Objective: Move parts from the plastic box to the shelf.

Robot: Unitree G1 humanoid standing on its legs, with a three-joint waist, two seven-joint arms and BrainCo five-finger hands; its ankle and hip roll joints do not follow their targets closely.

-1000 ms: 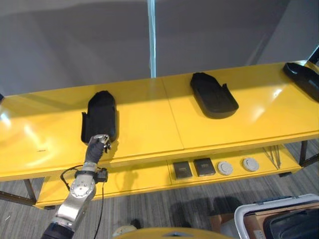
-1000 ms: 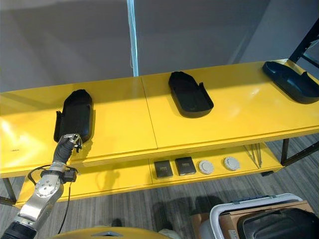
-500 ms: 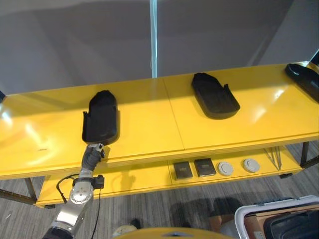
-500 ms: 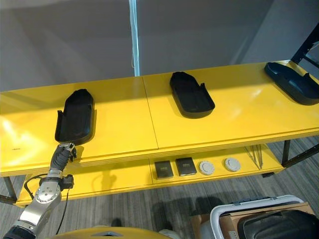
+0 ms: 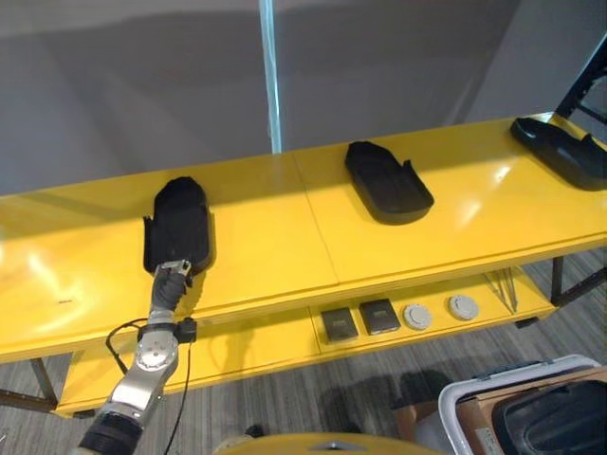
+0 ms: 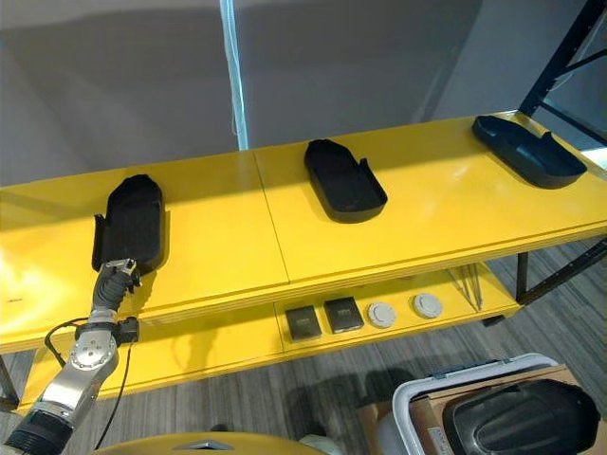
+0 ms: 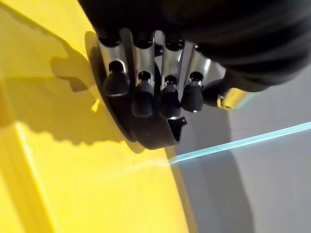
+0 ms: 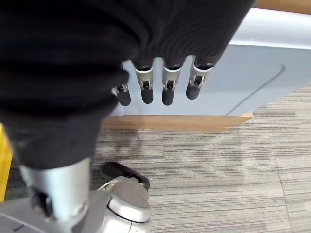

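A long black moulded part (image 5: 177, 226) lies on the top of the yellow shelf (image 5: 275, 256), toward its left. My left hand (image 5: 169, 284) sits at the part's near end, fingers (image 7: 141, 73) closed; their dark tips rest by the part's rim (image 7: 150, 131). Two more black parts (image 5: 387, 182) (image 6: 526, 150) lie further right on the shelf top. The plastic box (image 6: 417, 408) stands on the floor at the lower right with a black part (image 6: 522, 422) inside. My right hand (image 8: 167, 85) hangs low with straight fingers beside a pale box wall (image 8: 262, 73).
The shelf's lower level holds two dark square pieces (image 5: 339, 324) and two round grey discs (image 5: 416, 316). A grey wall stands behind the shelf, with a thin pale post (image 5: 269, 76). A dark rack frame (image 6: 560, 71) rises at the far right. Grey carpet lies below.
My left hand has slipped back off the near end of the left black part, which stays on the shelf. The camera has turned to the right.
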